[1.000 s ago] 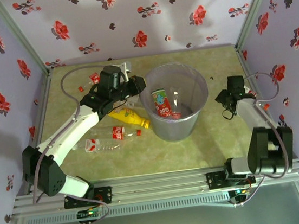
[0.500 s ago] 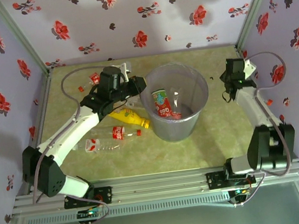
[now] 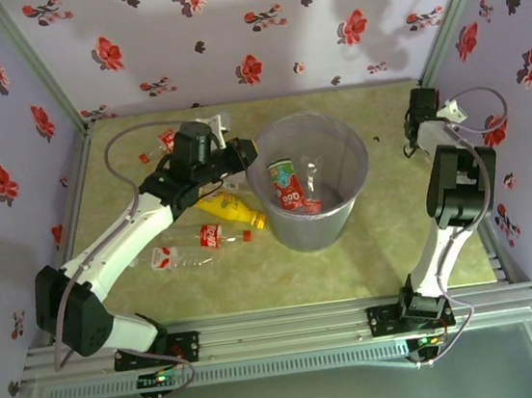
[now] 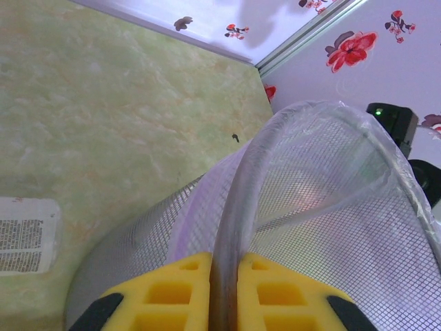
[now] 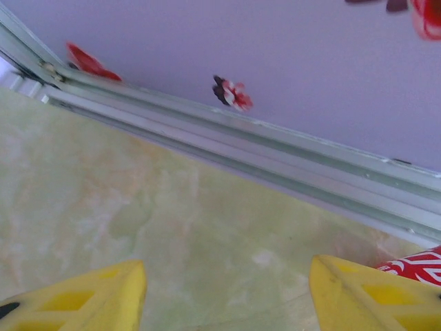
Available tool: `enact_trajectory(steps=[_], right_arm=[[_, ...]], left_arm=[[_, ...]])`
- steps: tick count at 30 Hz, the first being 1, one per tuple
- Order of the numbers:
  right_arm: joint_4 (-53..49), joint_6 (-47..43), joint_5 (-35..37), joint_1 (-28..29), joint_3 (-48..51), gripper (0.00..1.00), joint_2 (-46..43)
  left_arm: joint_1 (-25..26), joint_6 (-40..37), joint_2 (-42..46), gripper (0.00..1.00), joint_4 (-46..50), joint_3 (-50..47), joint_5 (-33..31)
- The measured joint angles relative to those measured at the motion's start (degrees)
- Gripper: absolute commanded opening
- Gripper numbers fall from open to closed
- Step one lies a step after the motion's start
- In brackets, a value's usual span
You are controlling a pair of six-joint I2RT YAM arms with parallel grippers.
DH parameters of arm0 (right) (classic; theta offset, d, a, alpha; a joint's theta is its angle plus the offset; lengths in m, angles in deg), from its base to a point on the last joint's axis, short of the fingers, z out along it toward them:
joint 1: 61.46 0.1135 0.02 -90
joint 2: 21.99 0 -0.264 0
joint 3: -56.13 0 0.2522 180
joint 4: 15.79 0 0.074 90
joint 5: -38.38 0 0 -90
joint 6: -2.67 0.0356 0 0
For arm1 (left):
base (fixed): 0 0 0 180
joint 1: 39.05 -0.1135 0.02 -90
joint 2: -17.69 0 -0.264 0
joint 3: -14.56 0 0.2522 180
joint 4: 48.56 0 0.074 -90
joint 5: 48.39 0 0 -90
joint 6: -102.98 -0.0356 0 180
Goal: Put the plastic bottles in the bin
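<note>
The bin point(image 3: 345, 211) stands at mid-table, a red-labelled bottle point(image 3: 288, 185) and other crushed ones inside it. My left gripper point(image 3: 245, 150) is shut on its left rim. In the left wrist view the rim point(image 4: 242, 200) runs between the yellow fingers point(image 4: 172, 296) of that gripper point(image 4: 224, 279). A yellow bottle point(image 3: 229, 209) lies left of the bin. Nearer lie a clear red-labelled bottle point(image 3: 208, 236) and a second clear bottle point(image 3: 165, 258). My right gripper point(image 3: 419, 107) is open near the back right corner. In its own view the right gripper point(image 5: 227, 293) holds nothing, and a red-labelled bottle point(image 5: 413, 267) lies beside the right finger.
Another small bottle point(image 3: 168, 138) lies at the back left behind my left arm. A white-labelled item point(image 4: 26, 234) lies on the floor left of the bin. Floral walls and metal frame rails point(image 5: 275, 158) close in the table on three sides.
My right arm has swung from beside the bin toward the back right corner and now stands stretched up along the right wall. The left gripper stays on the bin's rim.
</note>
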Motion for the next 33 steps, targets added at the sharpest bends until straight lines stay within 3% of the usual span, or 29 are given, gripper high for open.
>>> enact_trajectory(steps=[9,16,20,23,28,33], right_arm=[[3.98,1.09,-1.44,4.83,13.75,0.63,-8.7],[2.64,2.05,-8.09,14.8,22.36,0.63,-18.67],[-1.92,-1.07,-8.2,19.1,22.71,0.66,-27.34],[-6.64,-5.51,-7.34,16.28,19.34,0.68,-29.64],[-10.19,-11.21,-10.19,5.42,11.93,0.7,-21.99],[-14.1,-15.52,-15.82,6.34,12.2,0.83,-19.5]], left_arm=[[0.0,0.02,0.13,0.0,-0.07,-0.22,0.0],[0.0,0.02,0.35,0.0,-0.07,-0.42,-0.09],[0.0,0.0,0.42,0.0,-0.04,-0.44,-0.2],[0.0,0.02,0.52,0.0,-0.09,-0.59,-0.22],[0.0,0.07,0.98,0.0,-0.81,-1.36,-0.42],[0.0,0.22,1.51,0.0,-0.81,-1.73,-0.46]])
